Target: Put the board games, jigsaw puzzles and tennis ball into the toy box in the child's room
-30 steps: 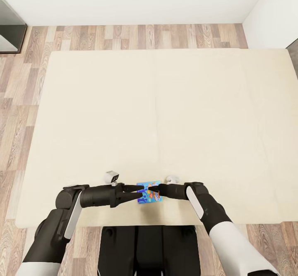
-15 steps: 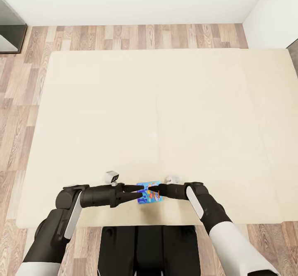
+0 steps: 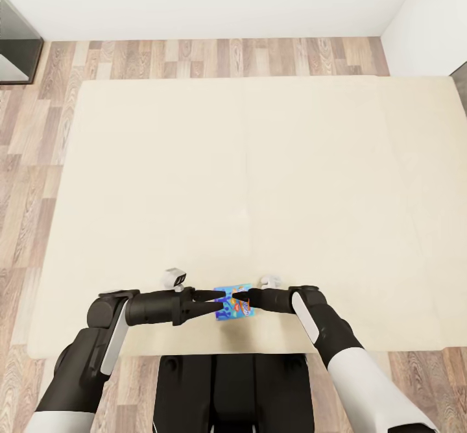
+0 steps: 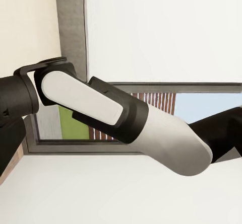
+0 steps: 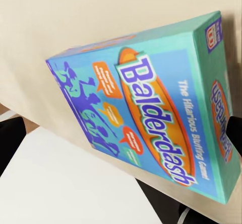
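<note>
I pinch the blue game point(image 3: 233, 301) between the left gripper point(image 3: 217, 302) and right gripper point(image 3: 237, 300), each clamped on an edge, while it still rests on the bed point(image 3: 259, 173).

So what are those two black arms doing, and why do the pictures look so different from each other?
It's a pretend robot inside a computer world. The big picture is from a camera on its head, looking down at a cream bed. The two black arms are its own. Its left gripper and right gripper meet from either side at a small blue board game near the bed's front edge. Whether they are squeezing it yet is hard to tell. The other two pictures come from little cameras by each gripper. The right one sees the game up close; it says Balderdash. The left one looks across at the robot's other arm.
</note>
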Robot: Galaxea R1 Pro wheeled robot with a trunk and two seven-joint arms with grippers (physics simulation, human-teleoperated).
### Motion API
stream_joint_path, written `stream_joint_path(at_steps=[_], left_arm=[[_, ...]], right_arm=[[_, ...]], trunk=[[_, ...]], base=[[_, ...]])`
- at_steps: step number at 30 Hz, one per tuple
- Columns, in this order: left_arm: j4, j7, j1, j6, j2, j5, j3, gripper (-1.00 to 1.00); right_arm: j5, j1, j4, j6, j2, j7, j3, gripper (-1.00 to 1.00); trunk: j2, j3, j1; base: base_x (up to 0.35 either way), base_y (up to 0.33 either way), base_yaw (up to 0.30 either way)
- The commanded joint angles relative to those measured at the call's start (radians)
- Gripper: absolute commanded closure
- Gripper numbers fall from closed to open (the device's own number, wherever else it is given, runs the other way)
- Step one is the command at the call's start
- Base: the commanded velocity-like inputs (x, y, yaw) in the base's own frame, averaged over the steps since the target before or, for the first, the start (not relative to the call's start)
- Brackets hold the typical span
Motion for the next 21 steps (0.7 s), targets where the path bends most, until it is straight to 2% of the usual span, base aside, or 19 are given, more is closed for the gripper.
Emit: stream_joint_path(at_steps=[1, 14, 21], left_arm=[[0.0, -0.003, 0.0, 0.011, 0.0, 0.001, 0.0, -1.0], [0.0, -0.003, 0.0, 0.011, 0.001, 0.001, 0.0, -1.0], [0.0, -0.003, 0.0, 0.011, 0.002, 0.001, 0.0, -1.0]], right_arm=[[-0.001, 0.0, -0.001, 0.005, 0.0, 0.001, 0.0, -1.0], [-0.001, 0.0, -0.001, 0.005, 0.0, -0.003, 0.0, -1.0], [-0.001, 0.0, -0.001, 0.005, 0.0, -0.004, 0.0, -1.0]], trunk=[[-0.002, -0.001, 0.001], [-0.002, -0.001, 0.001], [-0.002, -0.001, 0.001]], base=[[0.0, 0.131, 0.0], [0.0, 0.036, 0.0], [0.0, 0.102, 0.0]])
